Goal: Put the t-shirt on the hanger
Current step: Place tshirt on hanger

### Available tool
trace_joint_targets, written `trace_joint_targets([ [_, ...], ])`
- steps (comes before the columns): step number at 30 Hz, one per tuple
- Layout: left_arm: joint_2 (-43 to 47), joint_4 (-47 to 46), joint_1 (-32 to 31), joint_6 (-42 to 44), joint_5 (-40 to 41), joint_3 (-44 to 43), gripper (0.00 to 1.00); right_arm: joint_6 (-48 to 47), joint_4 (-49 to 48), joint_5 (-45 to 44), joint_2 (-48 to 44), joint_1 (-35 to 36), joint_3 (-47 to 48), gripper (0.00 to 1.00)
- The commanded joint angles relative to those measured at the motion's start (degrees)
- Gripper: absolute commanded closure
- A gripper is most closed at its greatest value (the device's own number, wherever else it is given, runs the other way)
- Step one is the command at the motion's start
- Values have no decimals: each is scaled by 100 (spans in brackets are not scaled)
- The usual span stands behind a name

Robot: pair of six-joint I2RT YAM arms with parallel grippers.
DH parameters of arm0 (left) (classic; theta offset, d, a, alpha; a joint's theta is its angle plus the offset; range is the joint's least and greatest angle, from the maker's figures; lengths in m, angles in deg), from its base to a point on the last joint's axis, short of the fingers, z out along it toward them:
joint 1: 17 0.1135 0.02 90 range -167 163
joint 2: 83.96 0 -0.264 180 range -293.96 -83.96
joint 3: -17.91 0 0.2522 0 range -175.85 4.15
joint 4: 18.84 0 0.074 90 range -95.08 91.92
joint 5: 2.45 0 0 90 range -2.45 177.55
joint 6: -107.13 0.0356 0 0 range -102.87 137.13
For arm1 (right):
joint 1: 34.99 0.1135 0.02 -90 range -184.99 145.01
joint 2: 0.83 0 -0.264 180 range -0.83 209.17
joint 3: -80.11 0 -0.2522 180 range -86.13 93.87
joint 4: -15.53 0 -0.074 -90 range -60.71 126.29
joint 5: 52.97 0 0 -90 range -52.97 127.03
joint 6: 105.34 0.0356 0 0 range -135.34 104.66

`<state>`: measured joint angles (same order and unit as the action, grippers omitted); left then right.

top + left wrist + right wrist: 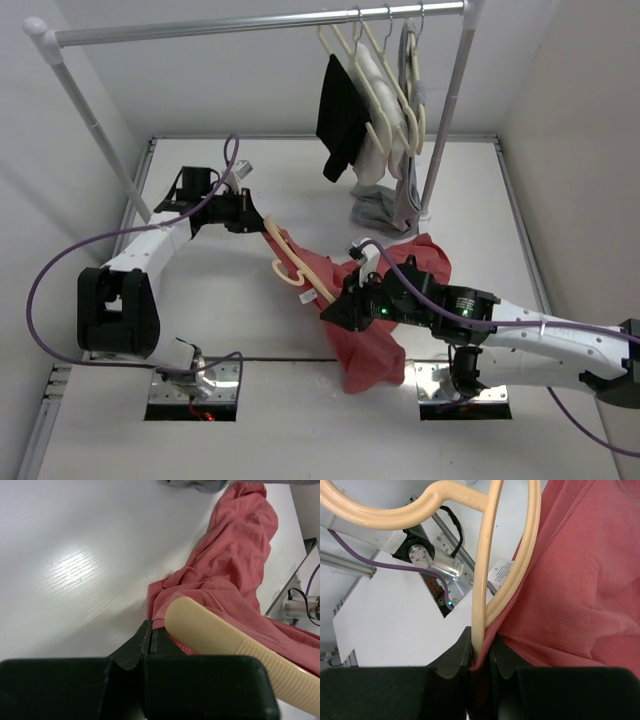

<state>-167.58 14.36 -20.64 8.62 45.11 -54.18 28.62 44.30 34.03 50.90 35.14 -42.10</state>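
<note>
Closest in, the right gripper (480, 647) was pressed together on the end of the hanger where the thin lower bar meets the shoulder (485, 580), with a ribbed edge of the t-shirt (570, 580) caught in the same pinch. A white care label (502, 572) showed just behind the bar. Across from it, the left gripper (149, 632) was shut on a fold of the red cloth at the rounded end of one hanger shoulder. Whether that end itself sat between the fingers could not be told from the wrist view; it seemed to lie just beside them.

Outward from both grips, the hanger hung slanted between the two arms with its hook free. Most of the t-shirt lay bunched on the tabletop (75, 555) beneath and beyond the right arm, not yet spread over the shoulders.

Several things could have gone wrong from there. With cloth and hanger end clamped together on the right, any pull to slide the shirt along would likely have dragged the hanger too. If the left held only cloth, tension could have slipped the fold off the shoulder end. The heaped fabric's weight might have pulled the neckline back off, and the loose hook could have snagged a sleeve.
</note>
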Motion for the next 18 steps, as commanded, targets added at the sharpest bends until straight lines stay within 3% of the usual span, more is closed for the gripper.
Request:
trace_joint_targets([
  [1, -287, -1347, 592, 842, 1844, -600, 100, 332, 556, 1259, -251, 203, 202, 100],
  [9, -823, -1347, 592, 1071, 2002, -1111, 100, 279, 819, 1381, -146, 203, 378, 100],
  [18, -771, -1163, 592, 1343, 1809, -1559, 100, 279, 899, 1461, -65, 203, 431, 100],
])
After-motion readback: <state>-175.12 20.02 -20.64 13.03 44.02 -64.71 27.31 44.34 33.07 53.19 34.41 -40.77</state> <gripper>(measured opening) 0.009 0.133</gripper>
